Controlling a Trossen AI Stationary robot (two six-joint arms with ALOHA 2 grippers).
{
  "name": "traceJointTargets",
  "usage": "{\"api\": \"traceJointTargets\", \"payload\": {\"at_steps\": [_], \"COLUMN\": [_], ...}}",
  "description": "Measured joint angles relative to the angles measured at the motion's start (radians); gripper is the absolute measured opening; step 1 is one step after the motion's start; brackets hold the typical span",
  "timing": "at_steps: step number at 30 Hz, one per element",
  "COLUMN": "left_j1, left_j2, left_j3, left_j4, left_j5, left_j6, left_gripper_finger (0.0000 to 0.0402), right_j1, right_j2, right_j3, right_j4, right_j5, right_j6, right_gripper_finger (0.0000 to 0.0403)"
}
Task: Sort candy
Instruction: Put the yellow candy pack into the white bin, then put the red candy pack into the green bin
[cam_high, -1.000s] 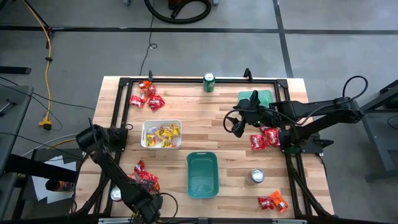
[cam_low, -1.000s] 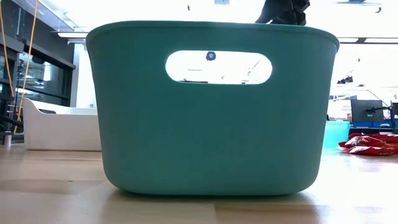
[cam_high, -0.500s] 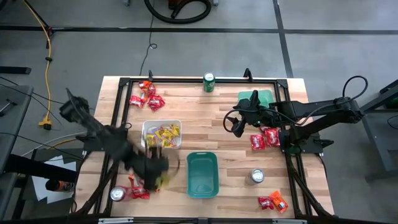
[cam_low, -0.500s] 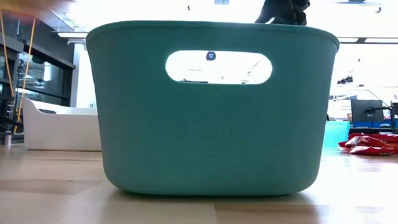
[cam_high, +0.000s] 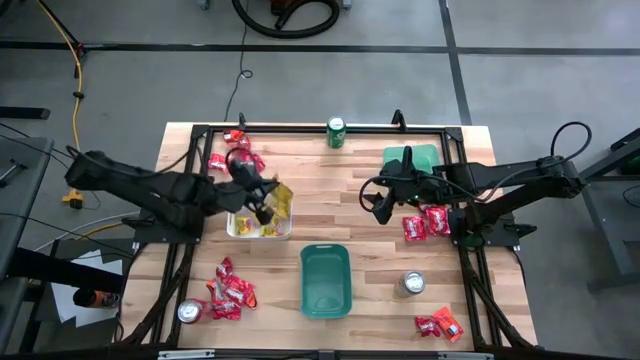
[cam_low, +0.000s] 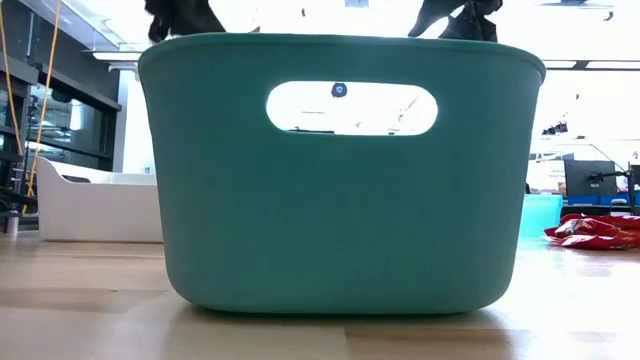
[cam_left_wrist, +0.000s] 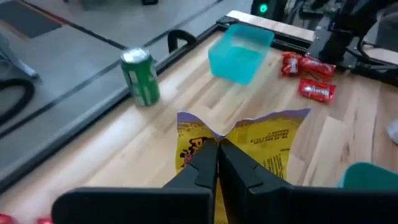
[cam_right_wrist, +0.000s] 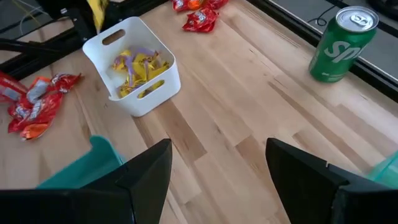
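My left gripper hangs above the white bin, shut on a yellow candy packet. The bin holds more yellow candy. Red candy lies in piles at the far left, near left, right and near right. My right gripper hovers open over the table's middle right, holding nothing. In the left wrist view the held packet sticks out past my shut fingers. My left gripper pinches the yellow packet between its two fingers, at the middle of the edge nearest the wrist. The fingers slant down from the table's left. The packet is lifted clear above the white bin and reaches out beyond the fingertips, crumpled at its top.
A large teal bin stands at the near middle and a small teal bin at the far right. A green can stands at the far edge. Silver cans stand near left and near right.
My left gripper has swung from the near-left corner of the table up and toward the far edge, turning as it went. It now hangs over the white bin, shut on the yellow packet.
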Motion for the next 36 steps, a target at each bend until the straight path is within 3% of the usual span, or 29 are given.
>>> {"api": "traceJointTargets", "payload": {"at_steps": [8,12,22,27,36], "left_j1": [-0.019,-0.029,-0.027,-0.027,-0.011], "left_j2": [-0.064,-0.065,-0.065,-0.065,-0.104], "left_j3": [-0.297,-0.328,-0.328,-0.327,-0.207], "left_j4": [0.196,0.185,0.183,0.181,0.138], "left_j5": [0.032,0.058,0.133,0.186,0.137], "left_j6": [-0.204,-0.226,-0.116,-0.108,-0.039], "left_gripper_finger": [0.0000,0.0000,0.0007,0.0050,0.0162], "right_j1": [0.000,0.000,0.000,0.000,0.000], "right_j2": [0.000,0.000,0.000,0.000,0.000], "right_j3": [0.000,0.000,0.000,0.000,0.000], "right_j4": [0.002,0.003,0.017,0.017,0.017], "right_j5": [0.024,0.025,0.026,0.027,0.067], "right_j6": [0.061,0.093,0.100,0.121,0.118], "right_gripper_finger": [0.0256,0.0256,0.0256,0.0256,0.0256]}}
